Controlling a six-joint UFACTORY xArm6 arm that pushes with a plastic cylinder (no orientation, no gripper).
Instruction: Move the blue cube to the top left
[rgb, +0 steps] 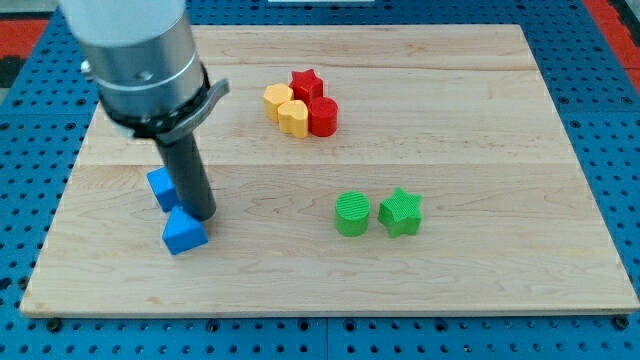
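Observation:
A blue cube (160, 187) lies at the left of the wooden board (480, 270), partly hidden behind my dark rod. A second blue block (184, 232), wedge-like in shape, lies just below it toward the view's bottom. My tip (201, 214) rests on the board right beside both, touching the cube's right side and the upper right of the second blue block.
A red star (305, 81), a red cylinder (322, 116) and two yellow blocks (285, 108) are clustered at the top centre. A green cylinder (351, 214) and a green star (401, 211) sit side by side right of centre.

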